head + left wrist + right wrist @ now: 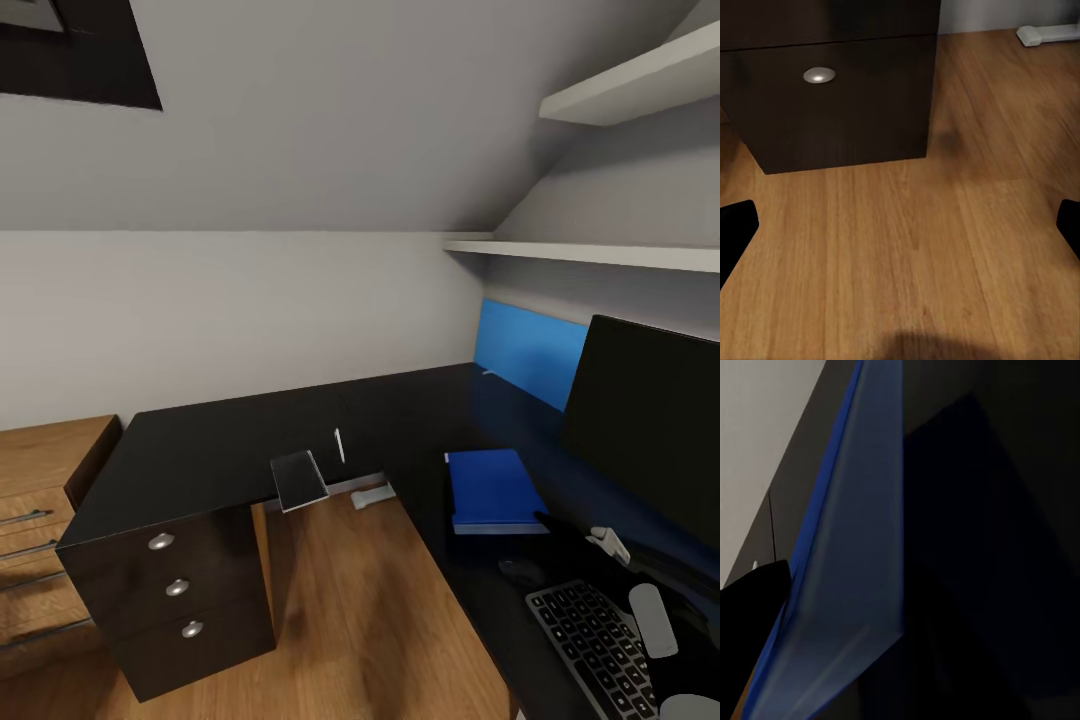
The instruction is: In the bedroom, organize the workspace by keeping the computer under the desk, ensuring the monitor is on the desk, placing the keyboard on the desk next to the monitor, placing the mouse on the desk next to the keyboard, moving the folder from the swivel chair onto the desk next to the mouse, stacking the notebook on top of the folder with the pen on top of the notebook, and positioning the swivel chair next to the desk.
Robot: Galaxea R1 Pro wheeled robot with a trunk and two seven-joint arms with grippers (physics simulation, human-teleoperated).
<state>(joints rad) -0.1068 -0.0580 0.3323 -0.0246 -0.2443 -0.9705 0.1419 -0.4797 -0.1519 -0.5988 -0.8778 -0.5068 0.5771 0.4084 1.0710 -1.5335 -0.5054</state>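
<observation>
Currently the desk [230, 430] spans the head view, its black top running from the drawer unit [170, 590] on the left to the blue back panel [530, 350] on the right. The folder [492, 488] is at the right gripper, well in front of the monitor [650, 420], which stands at the right against the back panel. The keyboard [590, 640] lies on the desk at the lower right, near the folder but apart from it. The notebook [298, 478] rests at the desk's inner front edge, partly overhanging it. The pen [340, 445] lies on the desktop just beside the notebook.

Left gripper [900, 225]: released, fingertips [735, 225] spread wide above the wood floor [907, 247], facing the drawer unit. Nothing lies between them.

Right gripper: one dark finger [750, 622] appears beside the folder's blue cover; whether the gripper holds the folder cannot be determined.
</observation>
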